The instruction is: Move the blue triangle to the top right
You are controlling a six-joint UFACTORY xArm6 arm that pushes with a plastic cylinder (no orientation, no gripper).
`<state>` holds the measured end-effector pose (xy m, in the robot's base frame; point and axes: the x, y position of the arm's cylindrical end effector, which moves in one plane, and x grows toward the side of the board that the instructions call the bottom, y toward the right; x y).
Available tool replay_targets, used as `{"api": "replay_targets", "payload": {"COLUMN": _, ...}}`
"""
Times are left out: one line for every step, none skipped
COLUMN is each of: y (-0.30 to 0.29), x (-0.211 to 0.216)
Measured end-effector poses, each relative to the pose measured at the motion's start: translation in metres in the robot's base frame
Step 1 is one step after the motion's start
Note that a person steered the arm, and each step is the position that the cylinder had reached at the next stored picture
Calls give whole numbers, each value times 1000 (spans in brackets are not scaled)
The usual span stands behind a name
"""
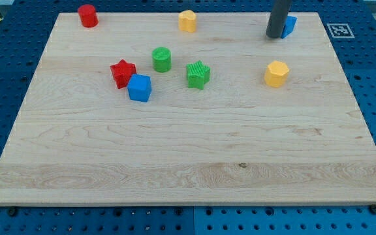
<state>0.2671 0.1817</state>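
The blue triangle [289,25] sits near the board's top right corner, partly hidden behind the dark rod. My tip [275,35] rests on the board just left of it and touches or nearly touches it. The rod rises out of the view's top.
The wooden board [188,150] also holds a red cylinder [87,15] at top left, a yellow block [187,21] at top middle, a yellow hexagon [276,74], a green cylinder [162,59], a green star [198,74], a red star [122,72] and a blue cube [139,88].
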Motion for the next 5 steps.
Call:
{"api": "replay_targets", "payload": {"y": 20, "x": -4}}
{"api": "replay_targets", "payload": {"y": 48, "x": -8}}
{"api": "replay_targets", "payload": {"y": 62, "x": -19}}
{"api": "replay_targets", "payload": {"y": 58, "x": -14}}
{"api": "replay_targets", "payload": {"y": 35, "x": 23}}
